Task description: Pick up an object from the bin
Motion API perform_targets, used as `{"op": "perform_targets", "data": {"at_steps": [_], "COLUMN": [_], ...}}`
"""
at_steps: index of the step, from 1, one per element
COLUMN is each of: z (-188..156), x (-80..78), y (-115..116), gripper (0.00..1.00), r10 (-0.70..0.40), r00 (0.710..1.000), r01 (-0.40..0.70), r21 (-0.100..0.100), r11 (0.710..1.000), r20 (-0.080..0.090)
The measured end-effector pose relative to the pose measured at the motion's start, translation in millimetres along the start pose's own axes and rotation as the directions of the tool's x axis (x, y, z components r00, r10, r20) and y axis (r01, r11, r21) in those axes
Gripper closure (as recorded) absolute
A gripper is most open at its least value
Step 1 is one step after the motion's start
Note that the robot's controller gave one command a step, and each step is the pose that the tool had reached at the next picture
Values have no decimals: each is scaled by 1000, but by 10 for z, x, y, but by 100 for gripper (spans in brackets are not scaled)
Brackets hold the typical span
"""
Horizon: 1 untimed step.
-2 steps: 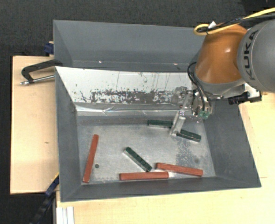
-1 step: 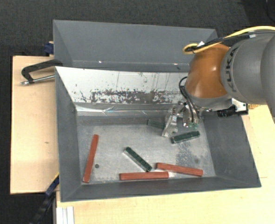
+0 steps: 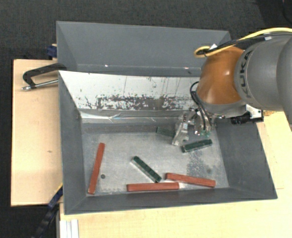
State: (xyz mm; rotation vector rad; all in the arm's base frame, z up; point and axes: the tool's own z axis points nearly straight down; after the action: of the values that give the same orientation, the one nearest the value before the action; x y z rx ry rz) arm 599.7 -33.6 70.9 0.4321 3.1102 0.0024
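Gripper [image 3: 191, 135] is down inside the bin [image 3: 70, 148], right of centre, toward the back wall. The orange cover [image 3: 220, 78] and arm [image 3: 272, 68] hang over the right rim.

Right at the gripper tip is a green bar [image 3: 197, 145]: dark, short, lying nearly crosswise with a slight tilt. Can't tell from here whether the gripper is clamped on it or just sitting over it. The tip is a clutter of metal and cable.

Just left of the gripper, near the back wall, is a dark piece [image 3: 164, 131]. Possibly another green bar, hard to say.

The rest of the bin floor is all loose, no heap:
- second green bar [image 3: 146, 169]: mid-floor, diagonal.
- left red bar [image 3: 96, 168]: near the left wall, running front to back, top end leaning right.
- front red bar [image 3: 152, 187]: flat along the front wall, right end just beside the second green bar's lower end.
- right red bar [image 3: 190, 180]: front right, slightly tilted, left end close to the front red bar's right end.
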Motion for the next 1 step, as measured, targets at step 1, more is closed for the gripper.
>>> {"op": "perform_targets", "data": {"at_steps": [1], "z": [-1271], "x": [84], "y": [116], "gripper": [100], "r10": [2], "r00": [1000], "r01": [-2], "r21": [-1], "r11": [1000], "r20": [4]}}
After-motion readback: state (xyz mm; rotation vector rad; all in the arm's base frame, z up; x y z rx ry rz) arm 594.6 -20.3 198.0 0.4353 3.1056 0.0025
